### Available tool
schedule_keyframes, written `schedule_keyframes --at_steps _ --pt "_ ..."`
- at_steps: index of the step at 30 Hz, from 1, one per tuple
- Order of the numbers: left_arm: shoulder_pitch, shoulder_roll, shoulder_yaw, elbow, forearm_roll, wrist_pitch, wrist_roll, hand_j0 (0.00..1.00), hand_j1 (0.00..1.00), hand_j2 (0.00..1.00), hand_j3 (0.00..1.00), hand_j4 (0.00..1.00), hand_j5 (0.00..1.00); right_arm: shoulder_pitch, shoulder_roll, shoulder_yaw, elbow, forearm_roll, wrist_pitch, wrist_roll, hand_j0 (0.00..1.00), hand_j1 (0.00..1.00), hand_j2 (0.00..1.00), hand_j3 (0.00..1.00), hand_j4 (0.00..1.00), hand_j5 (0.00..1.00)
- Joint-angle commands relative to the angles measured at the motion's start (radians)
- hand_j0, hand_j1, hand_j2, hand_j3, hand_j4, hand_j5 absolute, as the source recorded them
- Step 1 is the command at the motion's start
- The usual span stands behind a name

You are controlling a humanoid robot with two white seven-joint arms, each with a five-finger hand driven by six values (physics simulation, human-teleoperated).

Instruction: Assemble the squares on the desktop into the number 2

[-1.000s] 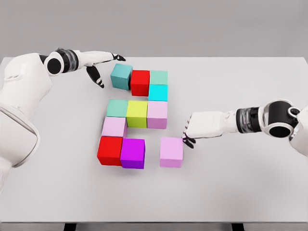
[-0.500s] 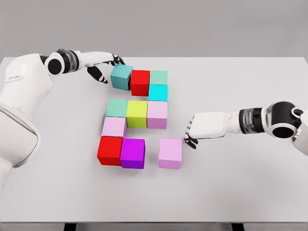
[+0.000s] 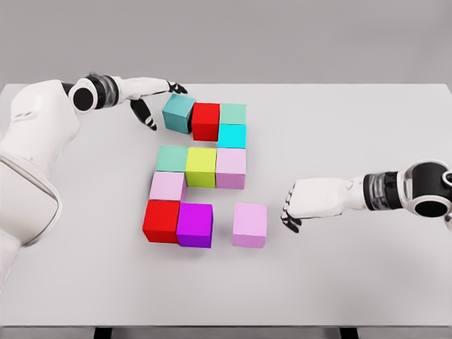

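Note:
Coloured cubes lie on the white table. The top row is a teal cube, a red cube and a mint cube, with a cyan cube below the mint one. The middle row holds a green cube, a yellow cube and a lilac cube. Below sit a pink cube, a red cube and a purple cube. A loose lilac cube stands apart to the right of the purple one. My left hand is open beside the teal cube. My right hand is open, a little right of the loose cube.
The loose lilac cube slid slightly left, and my right hand has since drawn back to the right, off it. My left hand nudged the teal cube, which is now slightly turned.

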Motion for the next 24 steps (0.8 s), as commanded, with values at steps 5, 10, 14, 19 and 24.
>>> schedule_keyframes --at_steps 5,10,14,19,24 --pt "0.000 0.000 0.009 -0.004 0.006 0.002 0.000 1.00 1.00 1.00 1.00 1.00 1.00 0.006 0.013 0.001 -0.007 -0.002 0.002 0.003 0.31 0.31 0.31 0.31 0.31 0.31" --pt "0.000 0.005 0.008 -0.007 0.005 0.002 0.000 1.00 1.00 1.00 1.00 1.00 1.00 0.011 0.043 0.001 0.000 0.012 0.002 0.006 0.31 0.31 0.31 0.31 0.31 0.31" --pt "0.000 0.011 0.006 -0.010 0.002 0.002 0.000 1.00 1.00 1.00 1.00 1.00 1.00 0.012 0.056 0.001 0.001 0.015 0.002 0.006 0.31 0.31 0.31 0.31 0.31 0.31" --pt "-0.002 0.020 -0.002 -0.030 -0.051 0.002 -0.004 1.00 1.00 1.00 1.00 1.00 1.00 0.014 0.066 0.001 0.001 0.015 0.002 0.008 0.31 0.31 0.31 0.31 0.31 0.31" --pt "-0.003 0.018 0.000 -0.034 -0.061 0.002 -0.013 1.00 1.00 1.00 1.00 1.00 1.00 0.014 0.068 0.001 -0.003 0.015 0.002 0.008 0.31 0.31 0.31 0.31 0.31 0.31"
